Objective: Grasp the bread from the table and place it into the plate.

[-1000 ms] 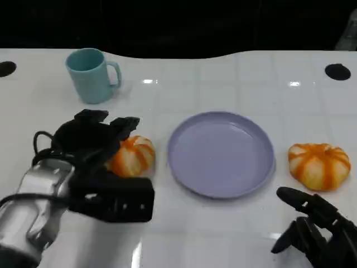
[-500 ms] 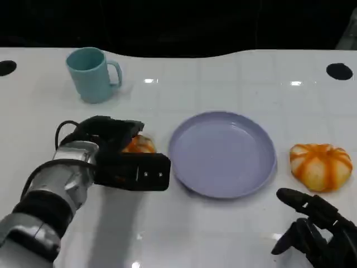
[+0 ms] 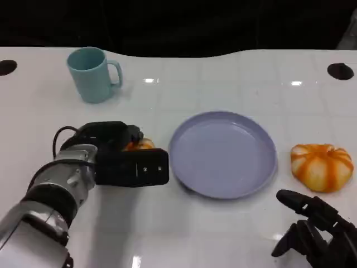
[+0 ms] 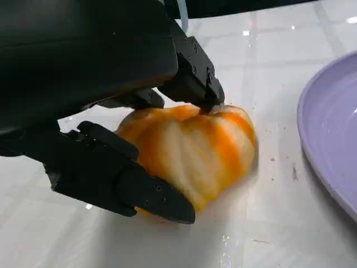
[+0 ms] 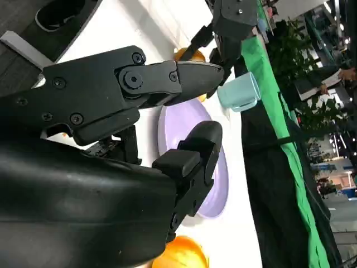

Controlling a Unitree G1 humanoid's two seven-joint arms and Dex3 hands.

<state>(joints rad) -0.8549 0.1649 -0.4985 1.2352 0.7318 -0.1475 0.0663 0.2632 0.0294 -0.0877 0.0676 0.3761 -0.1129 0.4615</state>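
— Bread (image 4: 195,156) is the first question: where does it lie, and which way does it point?

— One bread roll lies on the white table (image 3: 223,234), just beside the left rim of the purple plate (image 3: 223,154) and not inside it. In the head view I see only a small orange part of it (image 3: 139,145), because the left hand (image 3: 109,139) covers the rest. In the left wrist view the roll has orange and pale stripes, and its bottom rests on the table. It looks a little longer than wide there, and its long axis seems to run from the hand side toward the plate; I cannot say this exactly.

— Does the left hand hold it?

— Not yet, the hand is closing around it. One finger (image 4: 195,84) is at the top of the roll, and another finger (image 4: 150,195) lies against its lower side, so the roll sits between them.

— And the right hand?

— The right hand (image 3: 315,229) is at the near right corner of the table, well apart from the plate's middle. It holds nothing. Its fingers (image 5: 184,78) are apart and a little bent.

— Is there other bread?

— A second roll (image 3: 322,166) lies to the right of the plate, near its rim but apart from it, beyond the right hand. It is rounded, and I see no clear long axis.

— What else is on the table?

— A light blue cup (image 3: 92,74) stands upright at the far left, its handle turned to the right.
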